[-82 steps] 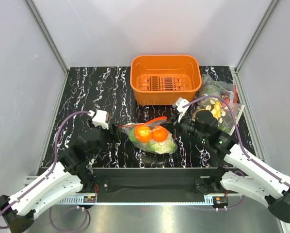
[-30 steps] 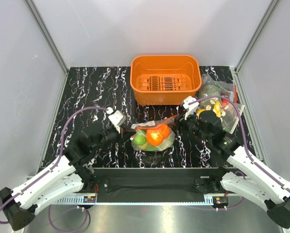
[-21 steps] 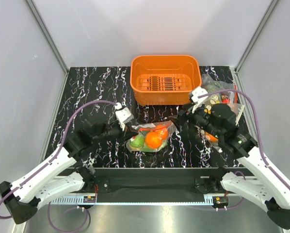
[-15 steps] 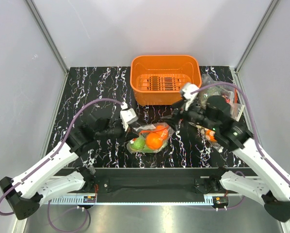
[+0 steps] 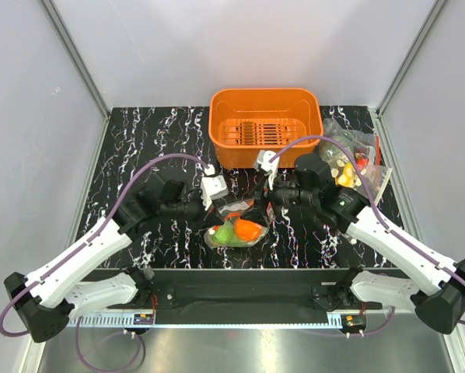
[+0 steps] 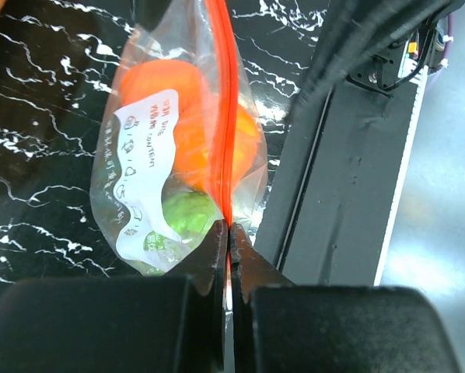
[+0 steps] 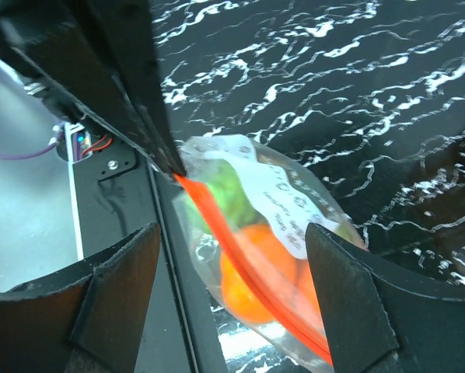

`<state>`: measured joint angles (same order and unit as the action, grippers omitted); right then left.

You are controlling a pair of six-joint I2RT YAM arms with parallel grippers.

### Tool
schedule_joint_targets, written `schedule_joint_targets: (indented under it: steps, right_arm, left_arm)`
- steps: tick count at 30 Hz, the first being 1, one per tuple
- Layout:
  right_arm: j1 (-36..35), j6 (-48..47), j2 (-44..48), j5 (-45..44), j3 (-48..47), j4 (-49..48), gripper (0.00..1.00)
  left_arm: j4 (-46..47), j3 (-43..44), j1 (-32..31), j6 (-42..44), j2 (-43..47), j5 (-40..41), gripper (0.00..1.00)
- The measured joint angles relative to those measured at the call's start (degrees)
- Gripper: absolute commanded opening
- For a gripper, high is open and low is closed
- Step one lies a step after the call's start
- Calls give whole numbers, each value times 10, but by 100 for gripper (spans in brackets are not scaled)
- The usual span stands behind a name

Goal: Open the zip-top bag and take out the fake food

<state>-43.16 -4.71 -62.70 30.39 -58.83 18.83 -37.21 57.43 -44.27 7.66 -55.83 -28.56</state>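
One basket (image 5: 236, 155), one zip-top bag (image 5: 236, 229), two other bags (image 5: 355, 167) (three total)

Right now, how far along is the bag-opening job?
Done: the left gripper is shut on one end of the red zip strip of the zip-top bag. In hand: the right gripper is open, the bag showing between its fingers, nothing pinched yet. Left: the strip looks sealed and the fake food is inside, so opening and emptying both remain.
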Motion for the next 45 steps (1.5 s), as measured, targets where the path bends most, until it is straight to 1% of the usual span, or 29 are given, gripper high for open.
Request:
schedule_joint_targets:
  steps: [6, 11, 12, 14, 15, 16, 17, 18, 19, 20, 21, 22, 23, 24, 31, 39, 45]
  right_arm:
    - [-14, 0, -24, 22, 11, -17, 82]
    - [-30, 0, -47, 21, 26, -27, 80]
    - [-33, 0, -51, 21, 27, -27, 75]
    - [-38, -1, -59, 20, 27, -30, 61]
    - [-40, -2, -62, 19, 27, -32, 49]
    - [-41, -4, -65, 17, 27, -34, 45]
    - [-42, -3, -68, 16, 27, -36, 38]
    - [-43, -2, -69, 15, 28, -39, 31]
    - [-43, -2, -69, 14, 28, -40, 14]
    - [-43, -5, -69, 12, 28, -41, 8]
    - [-44, -2, -69, 10, 28, -40, 5]
    - [-44, -1, -69, 7, 28, -40, 3]
    - [-45, -1, -69, 6, 28, -40, 0]
    - [-45, -1, -69, 5, 28, -40, 0]
    - [-45, 3, -69, -9, 28, -39, 0]
    - [-42, 40, -76, -27, 11, -23, 0]
    - [-16, 85, -92, -20, 2, -24, 0]
  left_arm:
    - [-5, 6, 0, 1, -16, -10, 0]
    - [-6, 18, 0, 3, -20, -17, 0]
    - [-5, 19, 0, 4, -21, -19, 0]
    - [-6, 21, 0, 5, -24, -24, 0]
    - [-6, 21, 0, 5, -25, -26, 0]
    - [-6, 21, 0, 5, -26, -28, 4]
    - [-6, 21, 0, 5, -26, -30, 26]
    - [-6, 21, 0, 8, -26, -30, 39]
    - [-5, 21, 0, 10, -26, -30, 47]
    - [-3, 21, 0, 7, -25, -29, 53]
    - [-2, 21, 0, 8, -23, -27, 62]
    - [1, 20, 0, 7, -18, -24, 66]
    - [7, 19, 0, 4, -11, -19, 69]
    - [15, 16, 0, 1, -2, -13, 71]
    - [66, -22, 1, -12, 68, 31, 73]
    - [94, -73, 1, -37, 90, 47, 75]
    - [109, -85, 1, -47, 107, 54, 75]
